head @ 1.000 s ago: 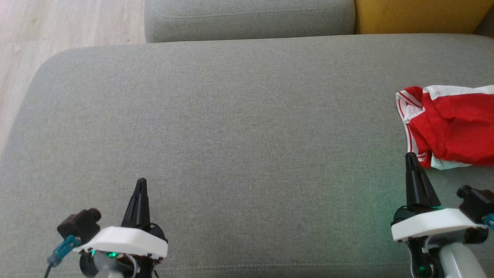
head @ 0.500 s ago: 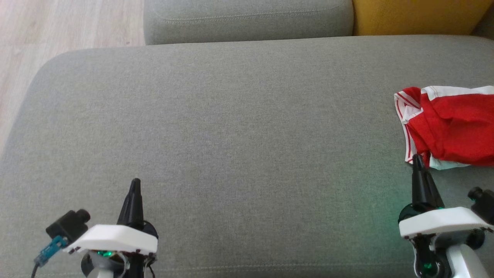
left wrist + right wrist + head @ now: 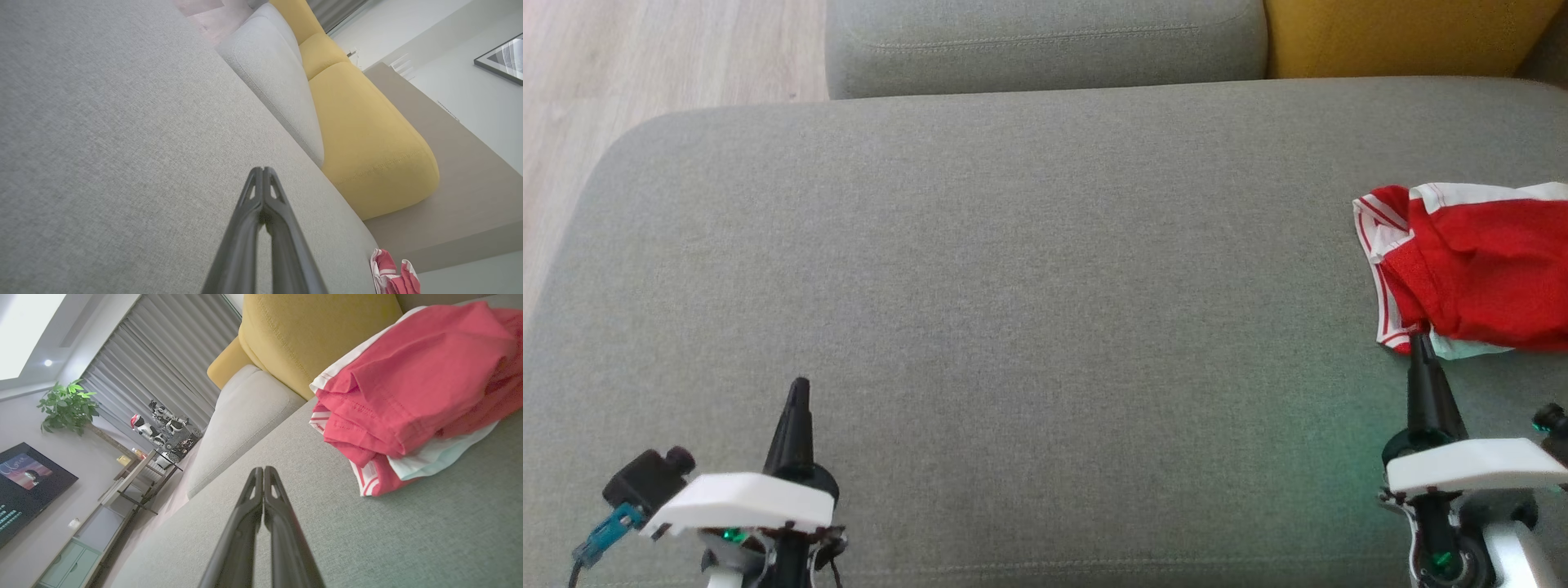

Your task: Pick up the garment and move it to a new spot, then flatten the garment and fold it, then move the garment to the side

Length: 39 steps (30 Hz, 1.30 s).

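Jaws pressed together on both grippers, nothing held: left gripper [image 3: 799, 384] over the near left part of the seat cushion [image 3: 1029, 269], right gripper [image 3: 1419, 339] over its near right part. Red-and-white garment [image 3: 1478, 269] lies bunched on the cushion's right side, just beyond the right gripper's tips.

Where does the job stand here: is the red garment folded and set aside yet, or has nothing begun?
Looks done: the red garment lies in loose stacked layers at the right end of the sofa seat, suggesting it is folded and set aside. In hand: nothing; the left gripper and right gripper are shut and empty. Left: likely nothing, perhaps a neater fold.
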{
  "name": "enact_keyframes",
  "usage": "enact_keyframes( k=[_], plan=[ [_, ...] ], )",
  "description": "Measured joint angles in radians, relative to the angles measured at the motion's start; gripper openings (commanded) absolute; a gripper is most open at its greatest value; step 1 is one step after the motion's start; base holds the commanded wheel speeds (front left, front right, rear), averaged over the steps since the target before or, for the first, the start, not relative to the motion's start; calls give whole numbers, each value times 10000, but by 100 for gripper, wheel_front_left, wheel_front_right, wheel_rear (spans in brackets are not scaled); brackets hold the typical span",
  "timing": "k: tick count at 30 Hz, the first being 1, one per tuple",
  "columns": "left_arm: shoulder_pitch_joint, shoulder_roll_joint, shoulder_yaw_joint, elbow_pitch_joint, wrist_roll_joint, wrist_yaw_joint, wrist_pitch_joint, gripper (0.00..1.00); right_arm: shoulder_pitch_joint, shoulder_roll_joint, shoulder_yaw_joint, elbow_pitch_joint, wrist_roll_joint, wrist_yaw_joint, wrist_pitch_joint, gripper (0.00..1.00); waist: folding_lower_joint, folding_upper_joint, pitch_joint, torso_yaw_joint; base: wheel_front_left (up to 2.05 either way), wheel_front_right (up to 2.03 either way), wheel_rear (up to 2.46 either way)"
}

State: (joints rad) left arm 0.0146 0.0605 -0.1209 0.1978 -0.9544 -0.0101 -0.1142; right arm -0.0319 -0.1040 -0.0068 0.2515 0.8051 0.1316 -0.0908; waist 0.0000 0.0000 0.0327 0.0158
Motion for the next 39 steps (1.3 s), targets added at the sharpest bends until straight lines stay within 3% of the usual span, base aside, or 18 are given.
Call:
enact_keyframes(
  k=[39],
  plan=[
    [-355, 17, 867, 418, -4050, -617, 1126, 0, -201, 263, -642, 148, 4794, 0, 1103, 0, 0, 0, -177, -95, 0, 0, 0]
  ],
)
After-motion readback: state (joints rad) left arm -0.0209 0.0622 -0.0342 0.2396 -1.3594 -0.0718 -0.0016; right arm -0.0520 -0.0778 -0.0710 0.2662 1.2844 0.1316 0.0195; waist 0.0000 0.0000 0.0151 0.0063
